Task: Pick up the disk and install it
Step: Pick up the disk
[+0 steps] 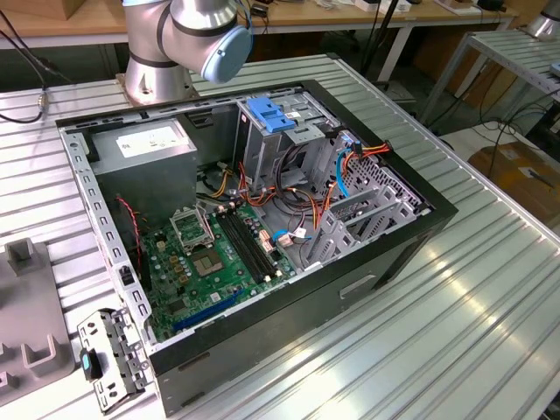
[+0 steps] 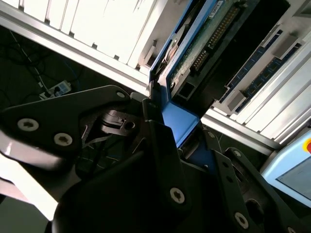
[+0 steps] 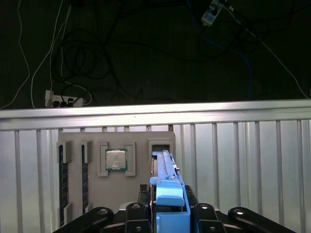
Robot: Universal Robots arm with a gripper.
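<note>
Fingers (image 2: 160,141) were clamped on the disk (image 2: 192,58), pinching it across its blue rail (image 2: 181,124) with one black finger on each side, seen in both wrist views. Gripper (image 3: 170,209) sat at the near end of the disk. Disk was on edge; its green circuit-board side and connector showed in the second wrist view.

In the first wrist view the disk's far end lined up with an open slot (image 3: 160,145) in the grey tray (image 3: 116,189). Couldn't tell whether it touched the tray or hung clear of it. The same tray carried a CPU (image 3: 116,159) in the pocket beside that slot and two memory sticks (image 3: 61,179) further along. Tray lay on the ribbed metal desk (image 3: 243,165) near its edge, with cables (image 3: 73,73) in the dark beyond.

Exterior view: open PC case (image 1: 385,254) mid-desk, motherboard (image 1: 210,262) flat in its bottom. Drive cage (image 1: 271,114) with blue top was at 12 o'clock of the board and the power supply (image 1: 144,144) at 10 o'clock. Arm (image 1: 188,35) base stood at 12 o'clock, just outside the case. Tray corner was at 8 o'clock of the case, with a loose metal bracket (image 1: 109,359) near it at 7 o'clock.
</note>
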